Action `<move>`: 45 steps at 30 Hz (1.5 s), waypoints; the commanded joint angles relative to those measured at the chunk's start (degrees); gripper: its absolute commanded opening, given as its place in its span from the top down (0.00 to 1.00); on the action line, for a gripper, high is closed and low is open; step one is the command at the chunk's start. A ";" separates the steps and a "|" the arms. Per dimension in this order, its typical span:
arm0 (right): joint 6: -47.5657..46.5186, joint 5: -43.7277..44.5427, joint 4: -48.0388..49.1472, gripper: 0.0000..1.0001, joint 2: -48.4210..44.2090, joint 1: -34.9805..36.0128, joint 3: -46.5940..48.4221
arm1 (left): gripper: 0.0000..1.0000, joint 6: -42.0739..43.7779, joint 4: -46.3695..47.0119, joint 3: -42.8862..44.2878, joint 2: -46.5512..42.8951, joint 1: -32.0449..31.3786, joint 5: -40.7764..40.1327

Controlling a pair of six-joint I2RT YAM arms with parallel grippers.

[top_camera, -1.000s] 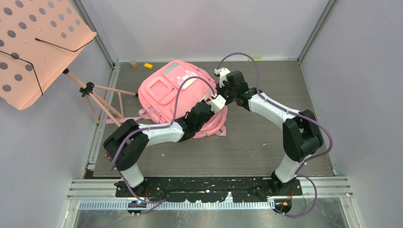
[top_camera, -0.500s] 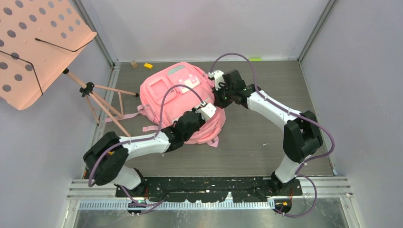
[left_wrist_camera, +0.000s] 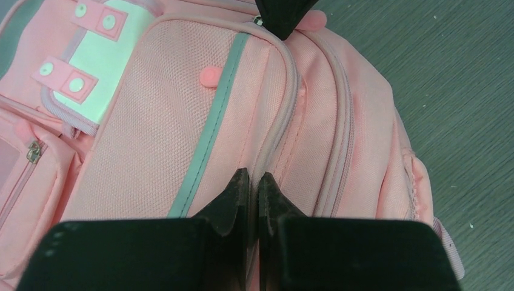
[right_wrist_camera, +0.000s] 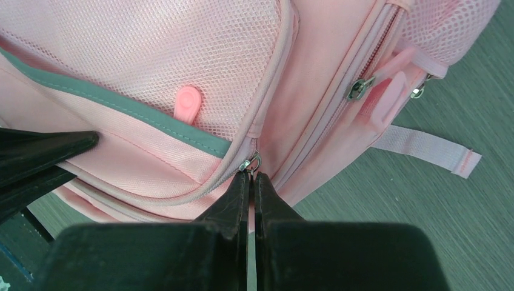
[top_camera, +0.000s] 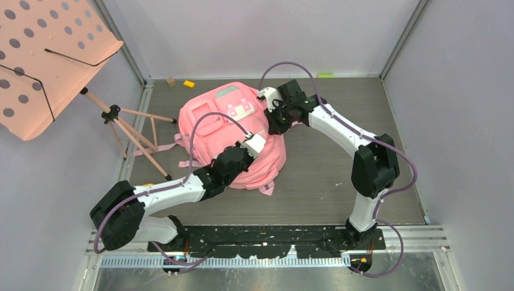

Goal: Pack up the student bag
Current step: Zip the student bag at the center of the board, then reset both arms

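Top external: left gripper (left_wrist_camera: 249, 182), right gripper (right_wrist_camera: 251, 179) pinching student bag (top_camera: 212, 121) near music stand (top_camera: 48, 54).

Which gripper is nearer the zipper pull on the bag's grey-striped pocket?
Right. The right gripper is shut with its tips at the zipper pull; the left gripper sits shut farther along that seam of the bag.

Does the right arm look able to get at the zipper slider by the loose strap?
Probably yes: that slider lies uncovered on the bag, close beside the shut right gripper, and the left gripper sits clear on the other side.
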 commanded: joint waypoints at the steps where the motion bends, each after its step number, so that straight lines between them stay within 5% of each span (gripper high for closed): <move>1: -4.77 7.18 4.54 1.00 3.37 -2.80 6.85 | 1.00 -3.54 -9.13 -2.94 -2.86 -0.37 -0.56; 11: -4.61 8.61 8.47 0.99 8.96 -2.84 12.19 | 1.00 -4.18 -10.86 -3.36 -4.12 -0.37 -0.16; 13: -3.38 8.70 9.48 0.96 8.22 -2.80 11.81 | 1.00 -5.22 -11.99 -2.58 -4.36 -0.37 -0.81; 14: -2.07 8.71 10.29 0.84 7.69 -2.80 10.86 | 0.97 -6.00 -12.95 -2.08 -4.69 -0.37 -1.42; 18: 2.35 7.81 15.54 0.43 1.89 -2.84 3.57 | 0.37 -7.44 -13.71 -1.09 -6.80 -0.37 -1.80; 19: 3.82 7.30 16.53 0.39 -0.76 -2.86 2.03 | 0.28 -7.45 -14.07 -0.96 -7.15 -0.30 -1.86; 24: 8.96 6.89 22.02 0.21 -10.83 -3.47 -8.24 | 0.01 -11.55 -17.63 2.06 -8.71 1.55 2.26; 32: 19.18 13.78 17.85 0.13 -21.24 -9.40 -16.67 | 0.00 -20.93 -29.81 8.93 -12.03 10.16 12.11; 40: 28.41 22.01 11.23 0.12 -36.02 -19.53 -24.78 | 0.00 -28.14 -50.13 21.05 -14.58 31.45 18.07; 45: 26.61 27.52 11.95 0.11 -46.96 -21.92 -28.93 | 0.00 -27.03 -52.94 25.05 -15.98 44.85 23.60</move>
